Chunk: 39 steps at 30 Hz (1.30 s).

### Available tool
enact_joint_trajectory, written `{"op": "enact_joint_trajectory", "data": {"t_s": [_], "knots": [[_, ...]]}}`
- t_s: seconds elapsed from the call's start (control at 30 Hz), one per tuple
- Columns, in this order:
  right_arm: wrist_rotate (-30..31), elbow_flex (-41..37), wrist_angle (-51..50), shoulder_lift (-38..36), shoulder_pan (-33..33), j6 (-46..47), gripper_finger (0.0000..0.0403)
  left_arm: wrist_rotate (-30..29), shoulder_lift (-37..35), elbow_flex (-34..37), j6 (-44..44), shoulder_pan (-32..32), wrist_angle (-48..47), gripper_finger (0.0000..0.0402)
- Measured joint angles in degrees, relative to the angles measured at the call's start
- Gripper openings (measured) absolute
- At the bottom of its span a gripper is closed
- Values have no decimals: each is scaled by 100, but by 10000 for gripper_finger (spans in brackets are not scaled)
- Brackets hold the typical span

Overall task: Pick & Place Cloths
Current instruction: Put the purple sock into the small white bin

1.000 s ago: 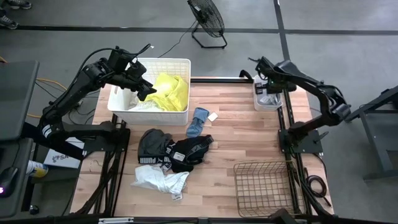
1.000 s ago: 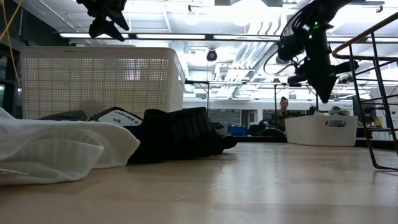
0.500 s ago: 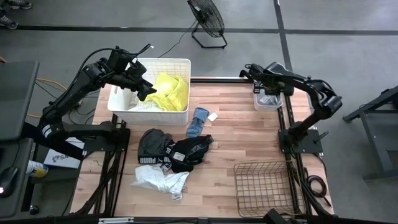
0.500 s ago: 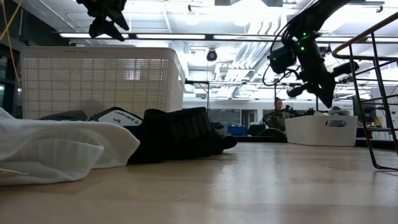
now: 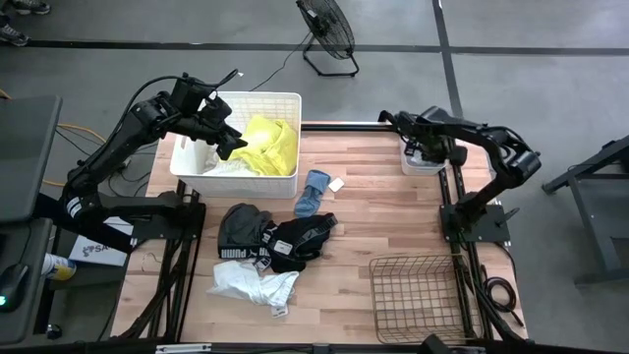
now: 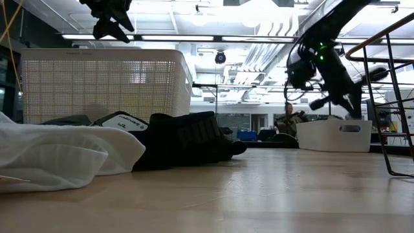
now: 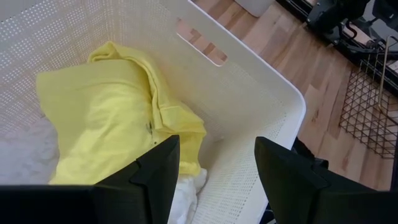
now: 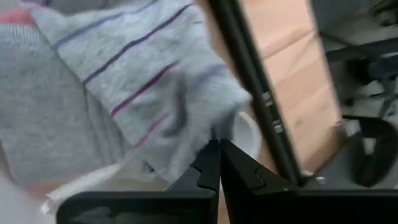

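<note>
My left gripper (image 7: 216,148) hangs open above the big white tub (image 5: 257,97), over the neon yellow cloth (image 7: 112,118) that lies in it on a white cloth (image 5: 224,167). My right gripper (image 8: 219,149) is shut, right at a grey striped sock (image 8: 124,81) in the small white tub (image 5: 425,163) at the table's far right. On the table lie a grey-blue sock (image 5: 314,192), black cloths with white print (image 5: 275,241) and a white cloth (image 5: 251,283). My right gripper points its shut fingertips down into the small tub, right at the grey striped sock's edge (image 8: 186,140). Whether they touch the fabric I cannot tell.
A brown wire basket (image 5: 418,295) stands at the table's near right corner. Bare wood lies between the cloth pile and the small tub. In the low view the black cloths (image 6: 187,139) and the white cloth (image 6: 58,158) lie in front of the big tub (image 6: 103,84).
My right gripper has gone down toward the small white tub, tipping its fingers downward. The left arm and the cloths have kept still.
</note>
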State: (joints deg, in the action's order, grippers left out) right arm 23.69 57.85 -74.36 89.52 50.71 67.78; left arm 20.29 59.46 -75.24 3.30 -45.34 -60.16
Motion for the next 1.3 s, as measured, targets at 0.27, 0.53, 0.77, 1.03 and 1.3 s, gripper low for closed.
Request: {"op": "enact_joint_trajectory", "data": {"t_s": [0.27, 0.53, 0.77, 1.03, 1.3], "knots": [[-414, -210, 1044, -1, -93, -485, 3, 0, 0, 0, -4, 0, 2, 202], [-783, -208, 1441, 95, -84, -652, 3, 0, 0, 0, -23, -1, 2, 202], [-660, -208, 1416, -118, -84, -675, 3, 0, 0, 0, -23, -1, 2, 202], [-569, -208, 1401, -617, -139, -764, 3, 0, 0, 0, -12, -2, 0, 202], [-587, -208, 1403, -1170, -137, -807, 63, -1, 0, 0, -10, -2, 0, 202]]}}
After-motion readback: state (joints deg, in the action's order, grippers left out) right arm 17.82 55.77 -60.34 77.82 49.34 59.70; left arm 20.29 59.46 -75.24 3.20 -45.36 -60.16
